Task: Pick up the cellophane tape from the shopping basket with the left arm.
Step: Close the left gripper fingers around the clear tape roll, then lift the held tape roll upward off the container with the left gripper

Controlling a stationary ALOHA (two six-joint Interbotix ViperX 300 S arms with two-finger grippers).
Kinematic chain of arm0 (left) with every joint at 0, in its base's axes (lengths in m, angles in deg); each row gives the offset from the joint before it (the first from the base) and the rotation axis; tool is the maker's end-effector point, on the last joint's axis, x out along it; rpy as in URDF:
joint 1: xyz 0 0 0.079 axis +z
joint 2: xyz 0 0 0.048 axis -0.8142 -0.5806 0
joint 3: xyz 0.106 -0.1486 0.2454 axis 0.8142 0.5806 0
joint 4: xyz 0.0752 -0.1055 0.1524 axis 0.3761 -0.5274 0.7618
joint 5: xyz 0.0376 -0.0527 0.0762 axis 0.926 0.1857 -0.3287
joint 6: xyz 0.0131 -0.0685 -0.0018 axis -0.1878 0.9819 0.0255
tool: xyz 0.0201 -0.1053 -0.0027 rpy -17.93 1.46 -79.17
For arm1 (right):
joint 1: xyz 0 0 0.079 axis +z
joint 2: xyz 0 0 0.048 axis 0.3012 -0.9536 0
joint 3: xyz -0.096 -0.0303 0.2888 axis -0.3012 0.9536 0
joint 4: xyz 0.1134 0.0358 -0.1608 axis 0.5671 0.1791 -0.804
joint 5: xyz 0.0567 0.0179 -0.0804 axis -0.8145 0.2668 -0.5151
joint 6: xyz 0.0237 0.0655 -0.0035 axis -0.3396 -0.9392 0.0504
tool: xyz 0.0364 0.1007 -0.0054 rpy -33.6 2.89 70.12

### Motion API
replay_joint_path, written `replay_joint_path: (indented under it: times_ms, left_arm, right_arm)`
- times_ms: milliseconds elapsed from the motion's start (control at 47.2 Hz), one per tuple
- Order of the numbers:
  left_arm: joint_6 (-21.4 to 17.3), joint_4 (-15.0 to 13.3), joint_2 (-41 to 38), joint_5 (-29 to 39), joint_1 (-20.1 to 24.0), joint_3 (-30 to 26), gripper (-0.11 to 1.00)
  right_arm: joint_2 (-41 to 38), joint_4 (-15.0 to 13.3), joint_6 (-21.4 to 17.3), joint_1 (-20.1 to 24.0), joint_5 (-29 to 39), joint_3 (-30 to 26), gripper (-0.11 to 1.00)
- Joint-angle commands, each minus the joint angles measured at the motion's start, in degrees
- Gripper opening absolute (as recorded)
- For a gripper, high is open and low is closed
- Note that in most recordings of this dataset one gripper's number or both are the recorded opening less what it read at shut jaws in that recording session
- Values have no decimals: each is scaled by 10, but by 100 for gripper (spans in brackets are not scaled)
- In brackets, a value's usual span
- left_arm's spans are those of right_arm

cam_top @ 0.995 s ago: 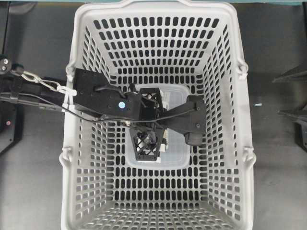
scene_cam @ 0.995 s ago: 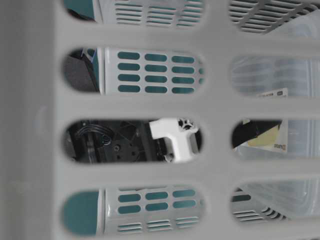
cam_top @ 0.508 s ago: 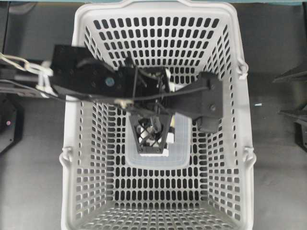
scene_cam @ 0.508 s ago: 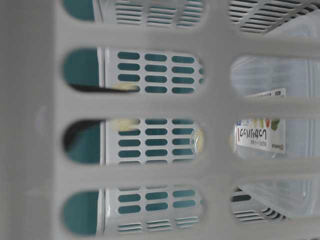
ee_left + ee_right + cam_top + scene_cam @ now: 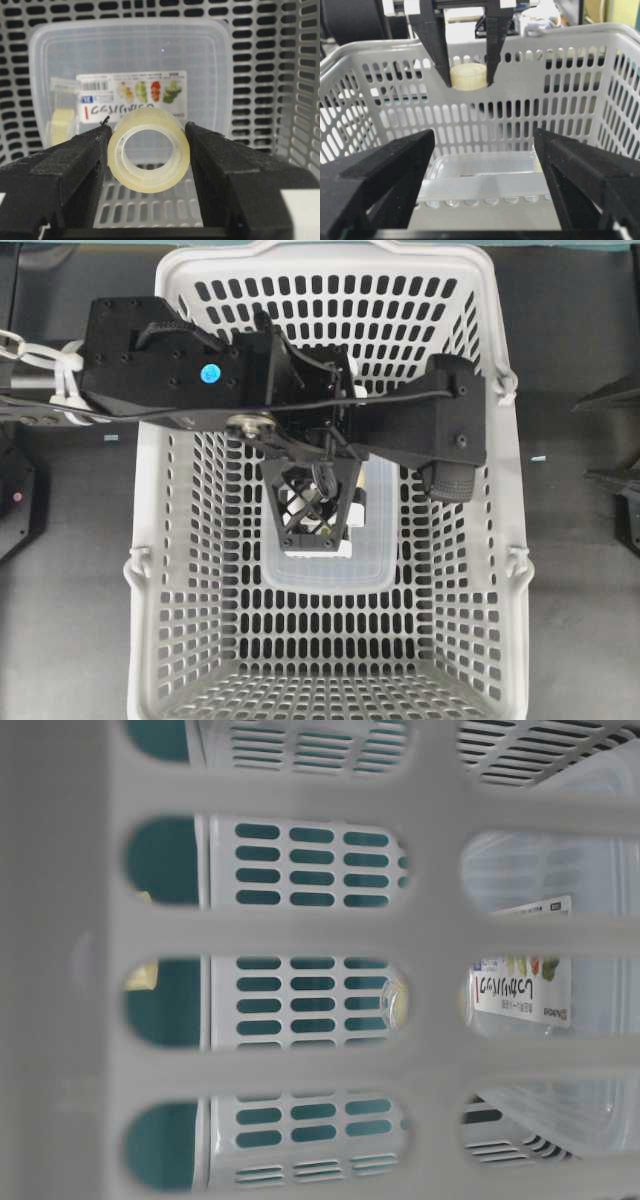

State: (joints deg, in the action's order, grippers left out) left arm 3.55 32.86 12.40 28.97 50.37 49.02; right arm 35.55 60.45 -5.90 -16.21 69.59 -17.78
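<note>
The cellophane tape, a pale-yellow translucent ring, is held between the black fingers of my left gripper, which is shut on it. From the right wrist view the tape hangs in the left gripper up near the rim of the shopping basket, well above its floor. Seen from overhead, the left arm reaches over the light-grey basket with its gripper pointing down; there the lattice fingers hide the tape. My right gripper stands open and empty off the basket's right side.
A large translucent container with a printed label lies on the basket floor below the tape. A second pale-yellow roll in a clear wrapper shows at the container's left side. Slotted basket walls enclose all sides.
The left arm has risen from the container with the tape in its gripper and now sits higher in the basket. The right gripper has not moved.
</note>
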Motion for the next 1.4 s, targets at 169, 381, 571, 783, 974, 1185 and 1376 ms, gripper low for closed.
replay_joint_path:
  times_ms: [169,381,571,783,974,1185,1376]
  left_arm:
    - [1,3,12,-2,0,0,50]
    - [1,3,11,-2,-2,4,50]
    - [1,3,10,-1,-2,6,50]
    - [1,3,11,0,-3,7,50]
    - [1,2,10,0,-2,7,50]
    - [1,3,10,0,-2,7,50]
    - [1,3,10,0,-2,7,50]
  right_arm:
    - [-4,2,-1,1,-4,-4,78]
    - [-4,2,-1,1,-3,-4,78]
    - [-4,2,-1,1,-4,-4,78]
    - [-3,2,-1,1,-8,-4,78]
    - [-3,2,-1,1,-5,-4,78]
    - [-1,2,-2,1,-5,-3,78]
    - [2,2,-2,2,-4,-3,78]
